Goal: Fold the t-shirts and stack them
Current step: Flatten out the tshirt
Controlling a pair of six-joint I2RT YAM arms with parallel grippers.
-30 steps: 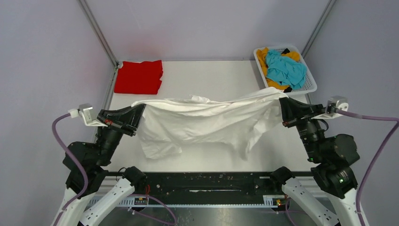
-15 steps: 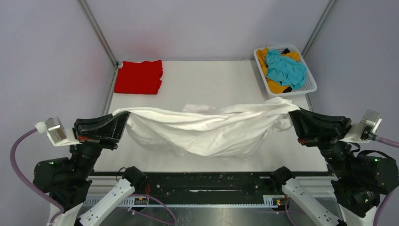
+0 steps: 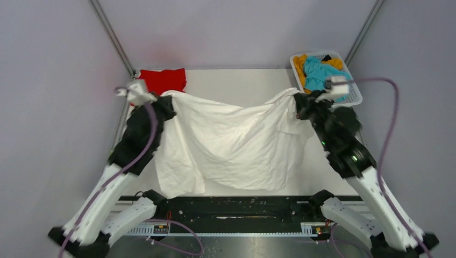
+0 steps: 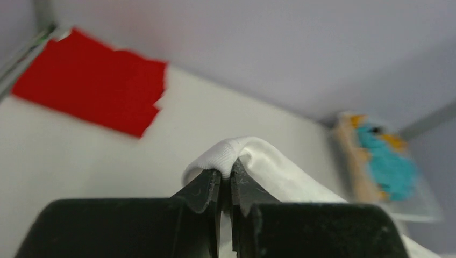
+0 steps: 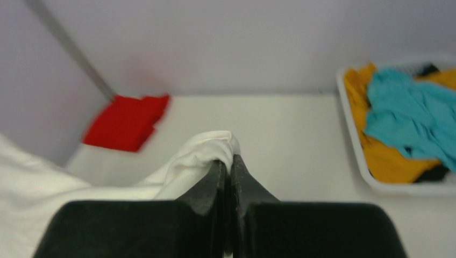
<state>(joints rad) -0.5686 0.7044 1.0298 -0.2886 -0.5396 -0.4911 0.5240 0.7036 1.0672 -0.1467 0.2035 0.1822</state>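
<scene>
Both arms have reached toward the back, and the white shirt (image 3: 231, 145), bunched and sagging a moment ago, now spreads wide. The left gripper (image 3: 170, 98) and the right gripper (image 3: 297, 103) each pinch a top corner tight. The shirt's wrinkly bottom edge lies at the near edge of the table (image 3: 236, 80), with bare room behind. The red shirt (image 3: 164, 79) lies folded at the back left. The teal shirt (image 3: 321, 75) and the yellow shirt (image 3: 301, 61) sit crumpled in the basket (image 3: 355, 99).

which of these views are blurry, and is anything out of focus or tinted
Top external: mostly sharp, the left arm slightly smeared at its wrist; a pink cast on the back wall above the red t-shirt. Left wrist: the white t-shirt pinched in the left gripper is fairly crisp, the background soft. Right wrist: right gripper clear, the far red t-shirt streaked by motion.
</scene>
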